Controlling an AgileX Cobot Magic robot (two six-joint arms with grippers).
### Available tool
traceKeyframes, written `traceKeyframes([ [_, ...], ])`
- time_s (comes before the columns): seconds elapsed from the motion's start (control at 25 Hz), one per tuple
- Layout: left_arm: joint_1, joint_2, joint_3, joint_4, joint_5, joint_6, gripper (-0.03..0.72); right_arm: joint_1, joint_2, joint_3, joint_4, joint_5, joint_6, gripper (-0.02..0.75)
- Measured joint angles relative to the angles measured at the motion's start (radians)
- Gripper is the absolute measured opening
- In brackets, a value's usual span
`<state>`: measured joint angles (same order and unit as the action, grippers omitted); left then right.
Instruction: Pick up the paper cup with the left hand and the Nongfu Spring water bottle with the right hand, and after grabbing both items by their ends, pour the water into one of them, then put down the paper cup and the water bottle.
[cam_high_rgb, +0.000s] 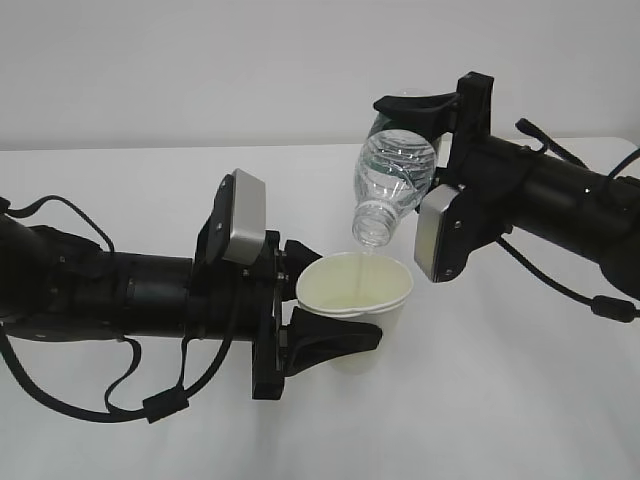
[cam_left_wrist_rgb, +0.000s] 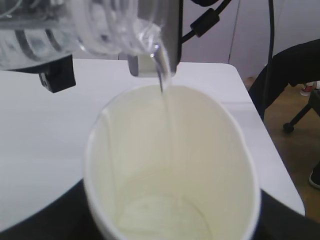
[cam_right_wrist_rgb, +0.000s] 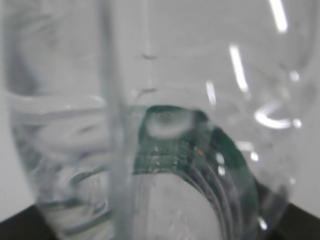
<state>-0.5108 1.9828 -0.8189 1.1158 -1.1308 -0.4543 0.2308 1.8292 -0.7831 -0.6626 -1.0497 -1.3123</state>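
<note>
My left gripper is shut on the white paper cup, which it holds upright above the table with one black finger on each side. The cup's cream inside shows in the lower middle of the left wrist view. My right gripper is shut on the base end of the Nongfu Spring water bottle. The bottle is tilted with its open mouth down over the cup's rim. A thin stream of water runs from the bottle mouth into the cup. The bottle and its green label fill the right wrist view.
The white table lies under both arms, with a plain white wall behind. The left wrist view shows the table's right edge, and beyond it the floor with a chair's wheeled base.
</note>
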Motion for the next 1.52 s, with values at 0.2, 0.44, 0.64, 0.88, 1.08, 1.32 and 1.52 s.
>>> traceKeyframes([
  [0.2,0.000,0.000,0.000,0.000,0.000,0.000,0.429,0.000,0.000,0.000,0.000,-0.002,-0.010,0.483],
  [0.44,0.000,0.000,0.000,0.000,0.000,0.000,0.429,0.000,0.000,0.000,0.000,-0.002,-0.016,0.483],
  [0.64,0.000,0.000,0.000,0.000,0.000,0.000,0.429,0.000,0.000,0.000,0.000,-0.004,-0.016,0.483],
  [0.88,0.000,0.000,0.000,0.000,0.000,0.000,0.431,0.000,0.000,0.000,0.004,-0.004,-0.017,0.483],
  [1.08,0.000,0.000,0.000,0.001,0.000,0.000,0.429,0.000,0.000,0.000,0.006,-0.004,-0.017,0.483],
  [1.32,0.000,0.000,0.000,0.002,0.000,0.000,0.480,0.000,0.000,0.000,0.006,-0.005,-0.017,0.483],
  [1.52,0.000,0.000,0.000,0.002,0.000,0.000,0.431,0.000,0.000,0.000,0.007,-0.007,-0.017,0.483],
])
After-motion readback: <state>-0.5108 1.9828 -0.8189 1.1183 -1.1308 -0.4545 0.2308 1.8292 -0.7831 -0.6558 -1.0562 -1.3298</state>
